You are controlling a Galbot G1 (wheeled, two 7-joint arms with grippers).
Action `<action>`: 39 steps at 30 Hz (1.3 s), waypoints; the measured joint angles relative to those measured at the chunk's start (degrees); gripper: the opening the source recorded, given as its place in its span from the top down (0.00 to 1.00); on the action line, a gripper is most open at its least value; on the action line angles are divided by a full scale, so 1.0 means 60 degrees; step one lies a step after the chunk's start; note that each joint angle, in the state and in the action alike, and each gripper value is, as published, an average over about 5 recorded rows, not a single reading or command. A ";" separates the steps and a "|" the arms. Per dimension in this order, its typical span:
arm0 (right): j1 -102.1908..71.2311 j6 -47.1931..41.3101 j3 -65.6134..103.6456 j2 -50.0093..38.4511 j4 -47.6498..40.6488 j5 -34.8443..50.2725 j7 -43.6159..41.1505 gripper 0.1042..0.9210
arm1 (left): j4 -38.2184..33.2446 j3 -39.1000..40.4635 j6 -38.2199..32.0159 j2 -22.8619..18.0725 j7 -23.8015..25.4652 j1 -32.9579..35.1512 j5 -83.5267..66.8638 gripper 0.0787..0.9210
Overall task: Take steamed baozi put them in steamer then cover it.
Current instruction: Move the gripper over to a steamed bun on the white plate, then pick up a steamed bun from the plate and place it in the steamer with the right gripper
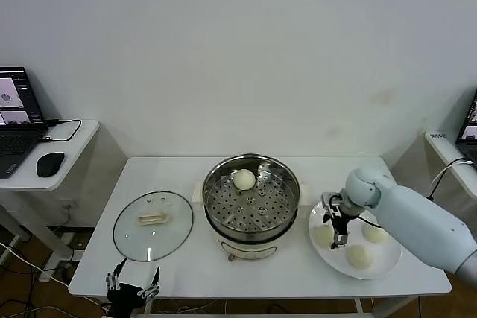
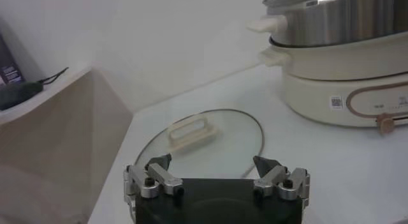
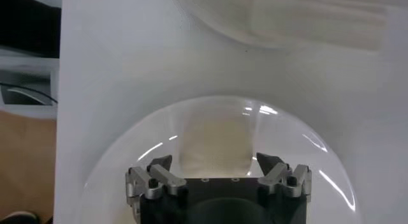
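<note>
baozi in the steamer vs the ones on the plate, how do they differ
The baozi in the steamer sits alone on the perforated tray; the baozi on the plate are three, on the white plate. The open right gripper hovers over the plate ones only. All are round and cream-white.

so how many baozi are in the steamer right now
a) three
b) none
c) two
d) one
d: the head view shows one baozi on the steamer tray, while three others sit on the plate.
</note>
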 measured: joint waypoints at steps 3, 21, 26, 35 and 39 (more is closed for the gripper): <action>-0.0015 0.0004 0.0000 -0.0011 -0.0020 -0.0006 0.0009 0.12 | 0.0002 0.0015 0.0000 -0.0009 -0.0008 0.0014 0.0009 0.12; 0.0129 -0.0132 0.0124 -0.0517 0.0383 0.0314 -0.0113 0.52 | -0.0054 0.0103 -0.0010 -0.0026 -0.0057 -0.0002 0.0049 0.12; 0.0472 -0.0242 0.0151 -0.0994 0.0664 0.0620 -0.0255 0.52 | -0.0138 0.0199 -0.0011 -0.0036 -0.0059 -0.0052 0.0071 0.12; 0.2065 -0.0537 -0.0503 -0.1890 0.1316 0.1611 -0.0596 0.51 | -0.0328 0.0270 -0.0017 0.0046 -0.0064 -0.0076 0.0085 0.12; 0.3362 -0.0720 -0.1326 -0.1886 0.1408 0.2282 -0.0685 0.51 | -0.0438 0.0303 -0.0017 0.0085 -0.0057 -0.0059 0.0090 0.12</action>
